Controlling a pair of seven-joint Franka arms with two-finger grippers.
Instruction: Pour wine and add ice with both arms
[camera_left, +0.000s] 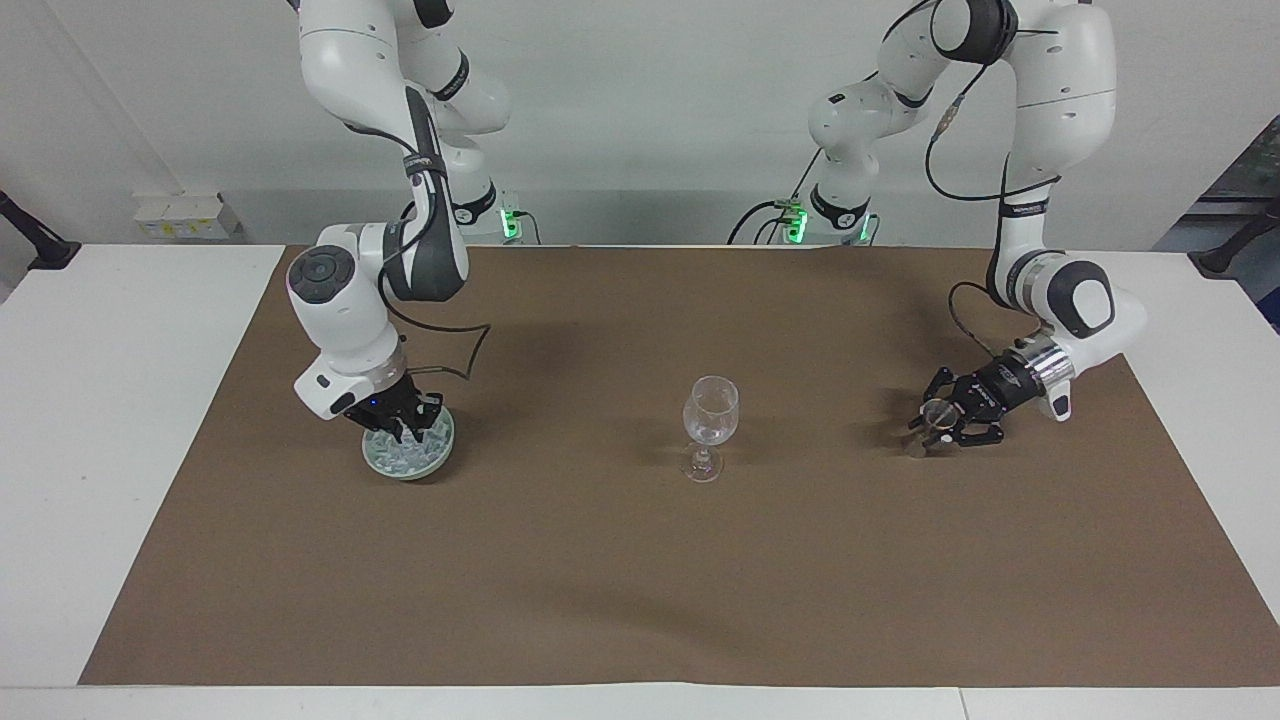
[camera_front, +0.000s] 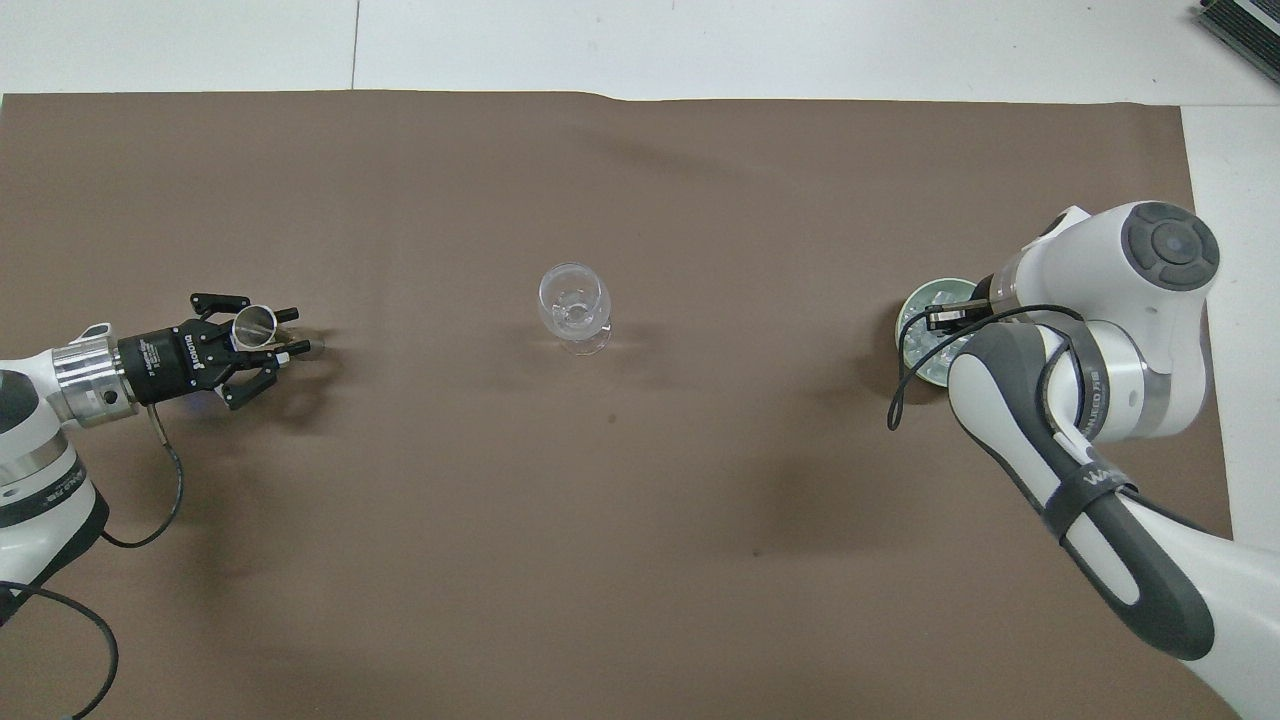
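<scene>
Ice (camera_left: 408, 452) piled in pale green dish (camera_left: 440, 448) at right arm's end of brown mat (camera_left: 640, 560). Right gripper (camera_left: 405, 424) lowered into dish, fingertips pinched together among ice. Small metal cup (camera_front: 252, 325) flanked by left gripper (camera_front: 272, 340) near mat; jaws partly open. Wine glass (camera_left: 710, 426) stood mid-mat, between both.

Right end effector (camera_left: 408, 428) down in ice (camera_left: 400, 455); wine glass (camera_left: 710, 412) mid-mat; left end effector (camera_left: 938, 424) near small metal cup (camera_left: 936, 411).

Facing camera high, across table (camera_left: 80, 420); overhead steep from robots' end; both share table.
</scene>
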